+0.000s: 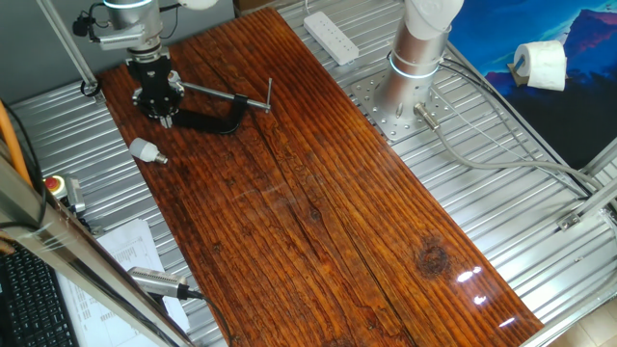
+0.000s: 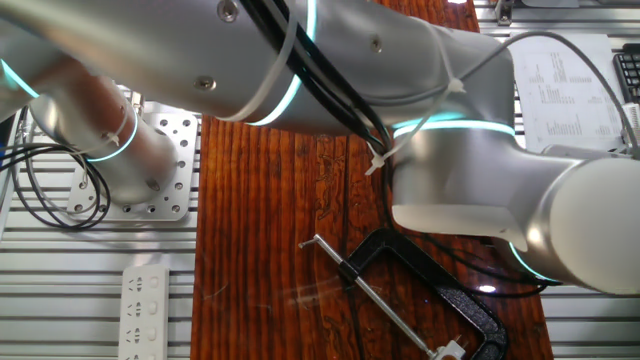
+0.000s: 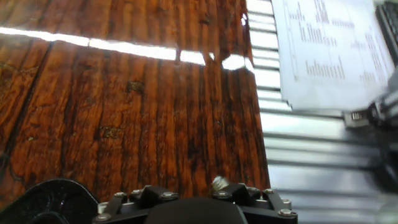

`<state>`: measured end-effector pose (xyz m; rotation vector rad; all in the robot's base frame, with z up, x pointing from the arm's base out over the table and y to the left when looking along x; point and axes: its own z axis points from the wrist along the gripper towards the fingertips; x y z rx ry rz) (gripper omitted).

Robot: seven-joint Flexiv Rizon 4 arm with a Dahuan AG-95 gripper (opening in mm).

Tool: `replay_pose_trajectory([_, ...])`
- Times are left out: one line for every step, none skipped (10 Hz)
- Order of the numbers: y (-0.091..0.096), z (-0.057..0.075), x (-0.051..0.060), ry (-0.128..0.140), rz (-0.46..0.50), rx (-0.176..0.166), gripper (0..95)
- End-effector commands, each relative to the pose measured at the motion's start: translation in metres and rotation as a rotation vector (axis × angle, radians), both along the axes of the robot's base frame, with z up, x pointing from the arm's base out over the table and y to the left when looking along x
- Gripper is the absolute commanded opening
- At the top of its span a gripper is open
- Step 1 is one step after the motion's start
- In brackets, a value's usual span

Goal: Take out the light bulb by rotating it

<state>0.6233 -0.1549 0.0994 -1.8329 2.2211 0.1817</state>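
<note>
The light bulb (image 1: 145, 149) lies on its side on the wooden board near the left edge, white dome to the left and grey screw base to the right. My gripper (image 1: 166, 119) hangs point-down above the black C-clamp (image 1: 214, 120), up and to the right of the bulb and apart from it. Its fingertips look close together, but their gap is too small to read. In the hand view the fingers are hidden; only the black housing shows, with a small grey-white thing (image 3: 219, 182) behind it that may be the bulb. The arm hides bulb and gripper in the other fixed view.
The C-clamp (image 2: 430, 290) with its steel screw bar (image 1: 227, 94) lies flat on the board. A printed sheet (image 3: 323, 50) lies off the board on the metal slats. A power strip (image 1: 331, 35), the arm's base (image 1: 416, 67) and a paper roll (image 1: 540, 66) stand at the far side.
</note>
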Motion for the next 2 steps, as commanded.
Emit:
replay_pose_trajectory([-0.0002,-0.0002,-0.0006,-0.002,0.004,-0.009,0.0])
replay_pose_trajectory([-0.0003,-0.0014,-0.0009,-0.003,0.007,-0.008,0.0])
